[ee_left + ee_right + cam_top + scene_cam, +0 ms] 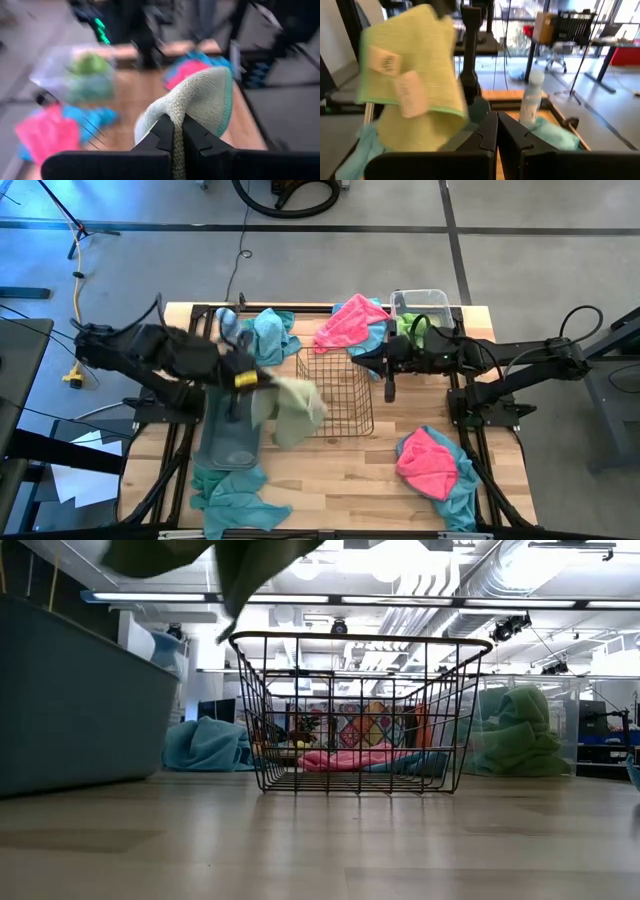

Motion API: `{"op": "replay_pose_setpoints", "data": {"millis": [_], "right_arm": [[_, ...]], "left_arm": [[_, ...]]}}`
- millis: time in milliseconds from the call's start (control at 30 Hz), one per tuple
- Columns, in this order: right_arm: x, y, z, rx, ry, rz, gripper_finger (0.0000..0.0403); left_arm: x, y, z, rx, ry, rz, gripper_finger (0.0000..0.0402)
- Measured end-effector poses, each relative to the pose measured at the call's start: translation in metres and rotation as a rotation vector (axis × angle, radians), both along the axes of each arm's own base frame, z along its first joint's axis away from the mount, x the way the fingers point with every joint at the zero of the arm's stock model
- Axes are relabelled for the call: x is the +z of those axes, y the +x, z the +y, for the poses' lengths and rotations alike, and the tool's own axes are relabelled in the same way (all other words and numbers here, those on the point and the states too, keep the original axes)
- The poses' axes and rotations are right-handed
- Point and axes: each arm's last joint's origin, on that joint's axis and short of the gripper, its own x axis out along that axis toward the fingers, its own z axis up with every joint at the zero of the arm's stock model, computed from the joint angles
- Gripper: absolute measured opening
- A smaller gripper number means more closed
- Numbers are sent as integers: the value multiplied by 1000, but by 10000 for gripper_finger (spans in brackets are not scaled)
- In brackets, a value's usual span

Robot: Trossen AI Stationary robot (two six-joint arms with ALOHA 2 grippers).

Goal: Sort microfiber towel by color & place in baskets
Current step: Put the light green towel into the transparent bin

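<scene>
Carrying a green towel [296,408], the left gripper [252,380] pinches it shut, the cloth hanging just beside the wire basket [335,395], between that and the tub [232,442]. Beyond the basket the right gripper [390,385] hovers closed on nothing. Next, I judge, the towel must reach the far clear bin [420,305], where green already lies, then be released.

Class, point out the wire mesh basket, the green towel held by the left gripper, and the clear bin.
wire mesh basket [335,393], high view, mesh floor.
green towel [297,410], high view, hanging cloth's middle.
clear bin [421,298], high view, far rim.
</scene>
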Motion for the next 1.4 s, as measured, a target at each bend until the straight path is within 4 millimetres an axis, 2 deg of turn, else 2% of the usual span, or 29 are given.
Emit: {"op": "replay_pose_setpoints", "data": {"millis": [167,267,600,700,967,1233,1400], "right_arm": [[11,1,0,1,0,-117,0],[16,1,0,2,-22,-158,0],[17,1,0,2,-23,-176,0],[20,0,0,1,-21,-200,0],[23,0,0,0,-19,-232,0],[22,0,0,0,-3,-223,4],[21,0,-1,-49,18,-219,27]], "left_arm": [[12,-1,24,62,92,-138,0],[7,-7,38,86,86,-179,0],[-47,-24,66,160,-22,-435,0],[-64,-21,71,153,-73,-494,0],[-85,-7,80,167,-159,-699,0],[-86,-5,82,141,-204,-707,0],[-81,-6,82,135,-213,-760,0]]}}
